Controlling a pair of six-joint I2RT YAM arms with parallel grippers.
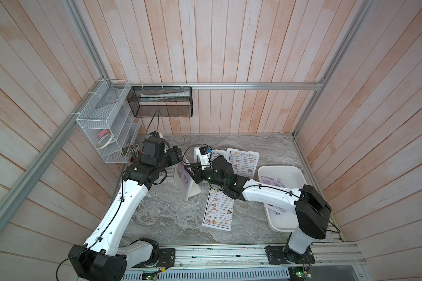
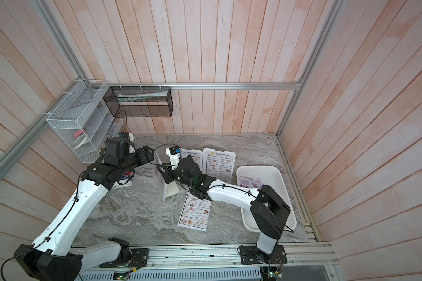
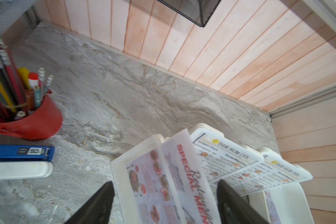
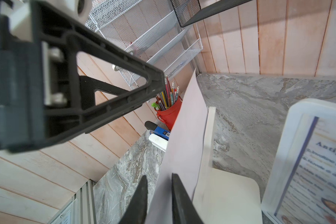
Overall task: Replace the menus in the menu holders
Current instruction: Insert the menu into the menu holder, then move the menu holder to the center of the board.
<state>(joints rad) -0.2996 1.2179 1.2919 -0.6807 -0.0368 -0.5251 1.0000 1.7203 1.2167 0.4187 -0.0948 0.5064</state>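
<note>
L end effector (image 3: pixel 165 181) spread wide, gripping nothing, astride lilac SPECIAL MENU sheet (image 3: pixel 184 170) & upright menu holder (image 3: pixel 118 174) at lower centre of L wrist view; R end effector (image 4: pixel 159 175) slightly parted round sheet's blank back, its lower end cut off; L arm (image 1: pixel 156 167) & R arm (image 1: pixel 217 170) hide much of both mid-frame in both top views.

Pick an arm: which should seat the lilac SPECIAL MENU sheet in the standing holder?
Right, probably. The right end effector straddles the sheet at its edge, jaws narrowly apart, beside the holder. The left end effector gapes wide around holder and sheet together.
</note>
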